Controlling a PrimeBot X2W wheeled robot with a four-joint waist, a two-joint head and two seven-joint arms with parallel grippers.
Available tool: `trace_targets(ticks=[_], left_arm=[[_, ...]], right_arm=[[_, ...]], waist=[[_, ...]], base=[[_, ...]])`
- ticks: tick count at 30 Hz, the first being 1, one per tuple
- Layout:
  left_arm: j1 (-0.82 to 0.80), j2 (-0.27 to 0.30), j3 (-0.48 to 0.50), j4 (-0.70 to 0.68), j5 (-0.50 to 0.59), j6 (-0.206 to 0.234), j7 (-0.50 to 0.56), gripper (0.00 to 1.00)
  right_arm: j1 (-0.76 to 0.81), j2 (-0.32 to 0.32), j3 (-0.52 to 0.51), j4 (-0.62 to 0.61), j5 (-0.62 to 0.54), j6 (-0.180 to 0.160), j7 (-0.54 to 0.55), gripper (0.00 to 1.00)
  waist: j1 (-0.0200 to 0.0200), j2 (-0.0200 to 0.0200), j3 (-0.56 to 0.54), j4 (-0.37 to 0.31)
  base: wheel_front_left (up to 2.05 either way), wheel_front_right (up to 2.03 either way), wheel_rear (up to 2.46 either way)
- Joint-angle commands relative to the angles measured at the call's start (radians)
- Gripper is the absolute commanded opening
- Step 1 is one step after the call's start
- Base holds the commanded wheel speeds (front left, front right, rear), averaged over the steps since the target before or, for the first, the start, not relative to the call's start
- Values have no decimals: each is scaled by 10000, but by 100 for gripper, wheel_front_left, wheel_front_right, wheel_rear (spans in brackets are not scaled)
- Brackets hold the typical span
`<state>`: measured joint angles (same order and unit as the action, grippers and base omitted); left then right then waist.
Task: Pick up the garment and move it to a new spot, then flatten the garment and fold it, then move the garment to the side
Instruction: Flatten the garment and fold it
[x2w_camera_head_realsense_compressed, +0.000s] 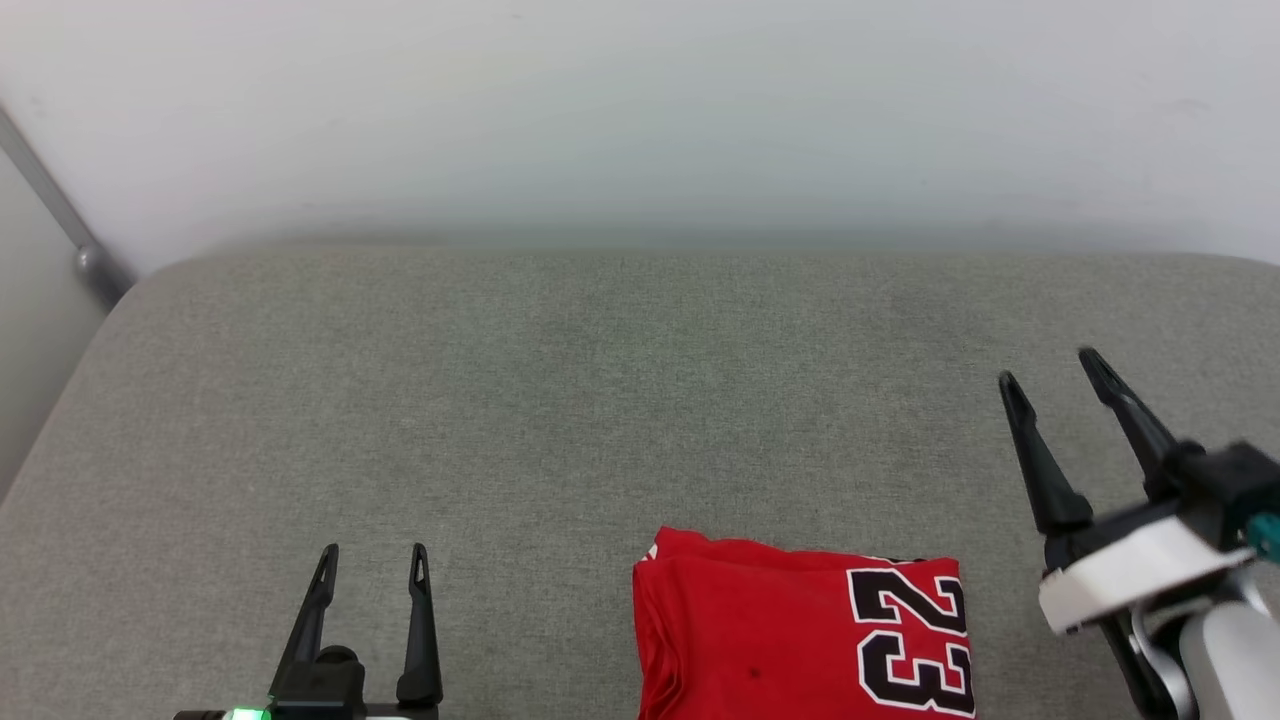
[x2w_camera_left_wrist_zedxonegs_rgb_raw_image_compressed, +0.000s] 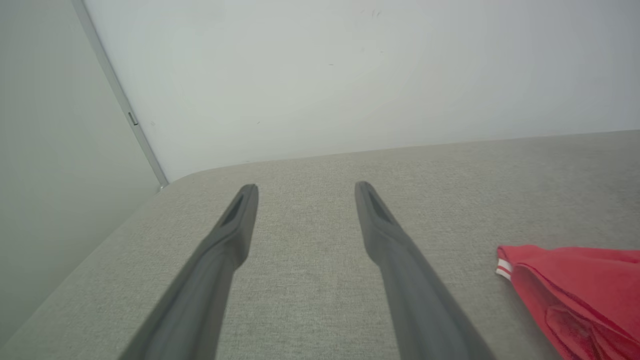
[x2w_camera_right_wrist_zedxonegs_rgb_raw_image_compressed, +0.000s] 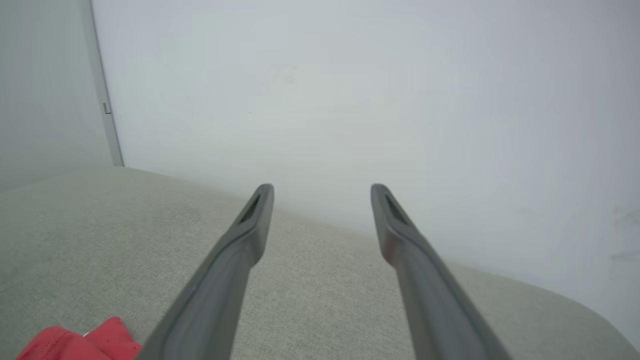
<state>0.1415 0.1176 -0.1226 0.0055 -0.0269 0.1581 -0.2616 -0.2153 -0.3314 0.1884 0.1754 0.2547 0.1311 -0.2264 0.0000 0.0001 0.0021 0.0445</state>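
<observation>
The garment (x2w_camera_head_realsense_compressed: 800, 635) is a red jersey folded into a compact rectangle, with a black "23" outlined in white on top, lying on the grey cushion (x2w_camera_head_realsense_compressed: 560, 400) at the near edge, right of centre. Its red edge with a striped hem shows in the left wrist view (x2w_camera_left_wrist_zedxonegs_rgb_raw_image_compressed: 575, 285), and a red corner shows in the right wrist view (x2w_camera_right_wrist_zedxonegs_rgb_raw_image_compressed: 80, 342). My left gripper (x2w_camera_head_realsense_compressed: 372, 560) stands open at the lower left, apart from the jersey. To the jersey's right my right gripper (x2w_camera_head_realsense_compressed: 1050, 372) hangs open, raised and empty. The open fingers are seen in both wrist views (x2w_camera_left_wrist_zedxonegs_rgb_raw_image_compressed: 306, 189) (x2w_camera_right_wrist_zedxonegs_rgb_raw_image_compressed: 322, 189).
A pale wall (x2w_camera_head_realsense_compressed: 640, 110) rises behind the cushion. A grey metal bar (x2w_camera_head_realsense_compressed: 60, 215) runs down the wall at the far left corner. The cushion's rounded edges fall away at the left and the back.
</observation>
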Motion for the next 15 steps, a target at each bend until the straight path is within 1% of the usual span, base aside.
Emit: trace_targets(ticks=[1,2,3,8,9,10,11,15], left_arm=[[134,-32,29,-21,48,-43,-46,100],[153,-53,38,-26,35,-66,-46,100],[172,-62,53,-33,31,-80,-46,100],[195,-108,47,-66,35,-215,-46,100],[214,-114,31,-64,34,-238,-46,100],[214,-114,31,-64,34,-238,-46,100],[251,-132,21,-71,19,-274,-46,100],[333,-165,-1,-106,14,-356,-46,100]], right_arm=[[445,338,-398,-67,-219,-8,-165,100],[937,738,-1019,-207,-480,-8,-293,100],[1184,978,-1306,-307,-605,-8,-331,100],[2352,2013,-2262,-928,-952,-8,-386,100],[2599,2145,-2359,-1060,-988,-8,-380,100],[2599,2145,-2359,-1060,-988,-8,-380,100],[3064,2387,-2461,-1295,-1031,-8,-381,100],[3710,2647,-2606,-1717,-1104,-8,-382,100]], waist=[[0,-1,-35,-10],[0,-1,-73,-7],[0,-1,-89,-13],[0,-1,-159,10],[0,-1,-170,18],[0,-1,-170,18],[0,-1,-190,24],[0,-1,-227,28]], base=[[0,0,0],[0,0,0],[0,0,0],[0,0,0],[0,0,0],[0,0,0],[0,0,0],[0,0,0]])
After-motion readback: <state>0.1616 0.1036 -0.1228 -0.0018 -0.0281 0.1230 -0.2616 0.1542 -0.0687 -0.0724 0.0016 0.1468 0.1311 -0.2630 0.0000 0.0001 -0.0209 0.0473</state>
